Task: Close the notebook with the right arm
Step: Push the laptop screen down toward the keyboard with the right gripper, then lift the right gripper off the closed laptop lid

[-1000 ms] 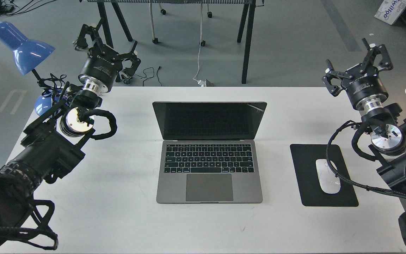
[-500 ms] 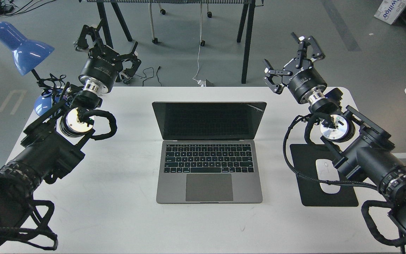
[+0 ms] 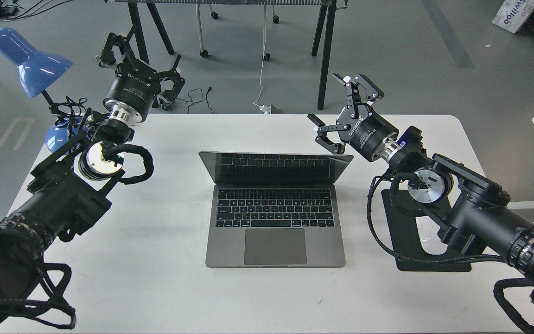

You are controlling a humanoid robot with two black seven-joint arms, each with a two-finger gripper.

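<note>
The slim grey metal notebook (image 3: 275, 218) lies in the middle of the white desk (image 3: 155, 278), its lid leaning forward over the black keyboard. My right pincer (image 3: 336, 109) stands wide, just beside the lid's right corner. My left pincer (image 3: 139, 55) is spread too, well apart.

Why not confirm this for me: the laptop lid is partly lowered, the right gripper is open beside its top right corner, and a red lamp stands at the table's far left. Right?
One detail is wrong: the lamp is blue, not red, as the head view shows. The rest holds: the notebook has its lid partly lowered, and the right gripper is open beside its top right corner.
</note>
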